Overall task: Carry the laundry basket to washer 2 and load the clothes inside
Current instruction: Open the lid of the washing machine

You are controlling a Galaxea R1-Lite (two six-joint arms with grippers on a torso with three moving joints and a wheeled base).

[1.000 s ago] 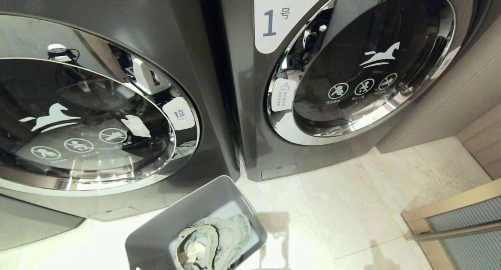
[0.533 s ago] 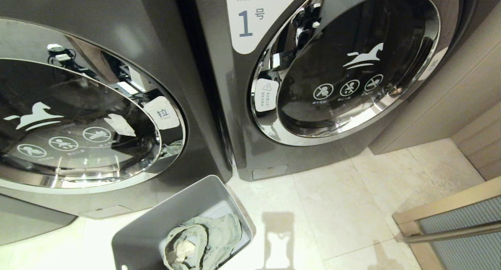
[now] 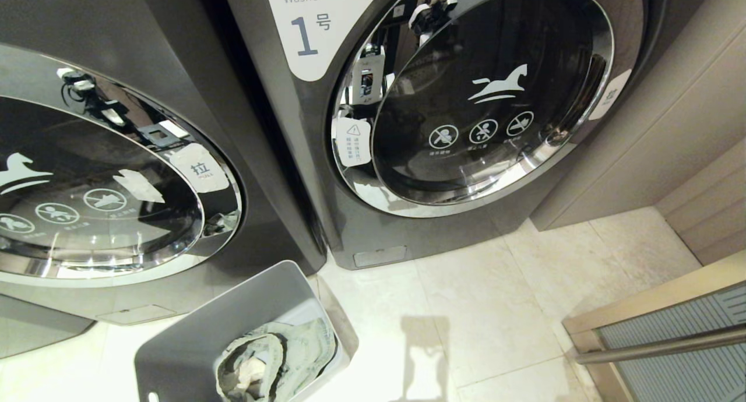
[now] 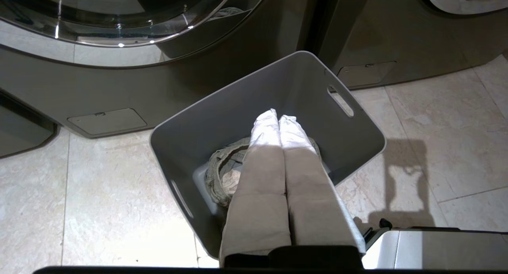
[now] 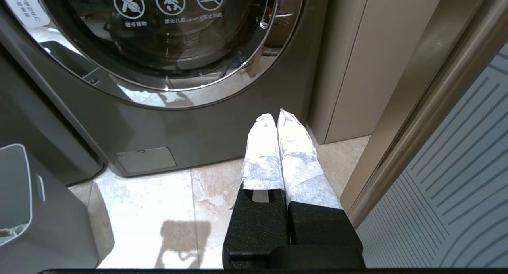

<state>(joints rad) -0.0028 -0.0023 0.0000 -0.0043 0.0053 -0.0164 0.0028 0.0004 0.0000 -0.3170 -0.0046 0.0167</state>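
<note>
Step in hand, by my read: approach, w/ nothing picked up yet. The grey plastic rectangular laundry basket (image 3: 192, 338) sits on the pale tiled floor (image 3: 495, 309) just in front of the left-hand dark grey front-load washer (image 3: 116, 175), presumably washer 2, label not in view, door closed. The washer labelled "1" (image 3: 454, 99) stands beside it. The faded grey-green denim clothes (image 3: 274, 358) lie bundled inside the basket. Left gripper (image 4: 279, 117) hangs over the tub, jaws pressed together, empty; right gripper (image 5: 278, 117) likewise, nr washer 1's base. Next probably: spread jaws, reach for slot handles or the door.
</note>
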